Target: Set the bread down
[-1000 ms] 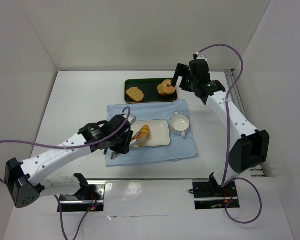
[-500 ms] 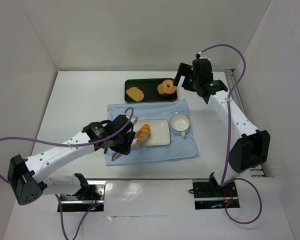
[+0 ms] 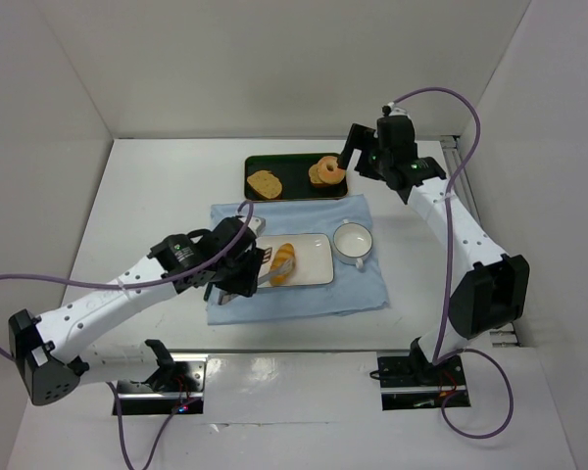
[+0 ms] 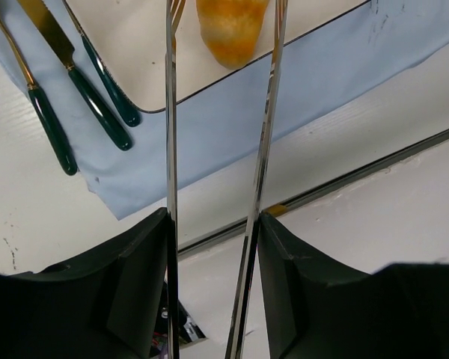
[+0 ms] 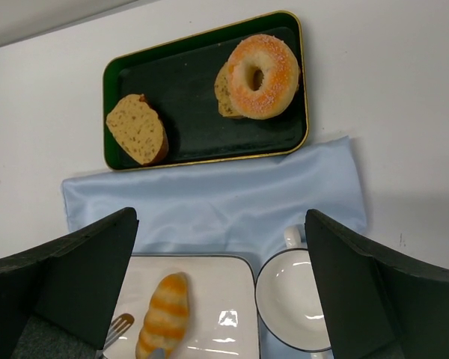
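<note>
Left gripper [image 4: 214, 217], tongs [image 4: 169, 134] flanking the bread [image 3: 283, 262], its length near-left to far-right.

bread [image 5: 163, 314]: golden-orange, paler stripes | plate [image 5: 226, 288]: white, dark rim | cloth [image 5: 209, 202]: light blue | tray [image 5: 187, 93]: dark green, gold rim | donut [image 5: 278, 75]: orange, white-speckled | tongs [image 4: 170, 112]: silver

One striped roll [image 5: 163, 314] lies at the lower left of the right wrist view, on one white plate [image 5: 217, 292]. There is one cup [image 5: 292, 299] at the lower right and one blue cloth [image 5: 209, 202] across the middle. One green tray [image 5: 194, 97] at the top holds one donut [image 5: 280, 71] and one toast slice [image 5: 137, 129]. Another tan piece is half hidden under the donut. Three green-handled utensils [image 4: 97, 112] show at the upper left of the left wrist view, with one pair of tongs [image 4: 263, 149] in the centre.
</note>
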### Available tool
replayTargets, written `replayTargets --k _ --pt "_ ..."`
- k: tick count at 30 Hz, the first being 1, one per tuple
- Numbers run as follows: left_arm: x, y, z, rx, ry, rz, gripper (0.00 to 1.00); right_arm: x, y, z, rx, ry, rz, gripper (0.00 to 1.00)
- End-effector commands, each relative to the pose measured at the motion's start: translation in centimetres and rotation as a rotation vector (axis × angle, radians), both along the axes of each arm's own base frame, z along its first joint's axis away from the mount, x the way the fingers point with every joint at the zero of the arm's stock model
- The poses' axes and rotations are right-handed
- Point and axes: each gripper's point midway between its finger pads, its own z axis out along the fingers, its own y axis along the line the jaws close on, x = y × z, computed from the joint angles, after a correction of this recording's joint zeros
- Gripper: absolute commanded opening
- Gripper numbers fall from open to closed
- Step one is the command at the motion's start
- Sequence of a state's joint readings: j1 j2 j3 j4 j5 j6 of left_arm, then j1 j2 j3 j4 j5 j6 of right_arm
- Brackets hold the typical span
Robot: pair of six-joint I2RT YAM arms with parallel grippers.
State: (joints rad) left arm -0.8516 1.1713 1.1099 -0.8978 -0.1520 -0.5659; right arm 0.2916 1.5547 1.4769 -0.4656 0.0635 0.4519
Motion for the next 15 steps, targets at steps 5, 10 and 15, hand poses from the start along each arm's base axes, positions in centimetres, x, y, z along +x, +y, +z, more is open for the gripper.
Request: replayTargets --k 5,10,15 --pt "1.2 1.4 5.2 -0.079 -0.149 0.115 0.60 0.0 0.2 0.1 0.021 -0.014 0.013 1.00" --pt "3.2 4.9 7.0 -0.051 -0.282 0.296 0.60 -0.1 0.4 0.1 0.026 -0.012 0.021 1.00" --pt "5.0 8.7 7.0 0.013 -0.350 0.478 0.62 -0.4 0.6 0.1 0.035 -0.009 0.037 1.00"
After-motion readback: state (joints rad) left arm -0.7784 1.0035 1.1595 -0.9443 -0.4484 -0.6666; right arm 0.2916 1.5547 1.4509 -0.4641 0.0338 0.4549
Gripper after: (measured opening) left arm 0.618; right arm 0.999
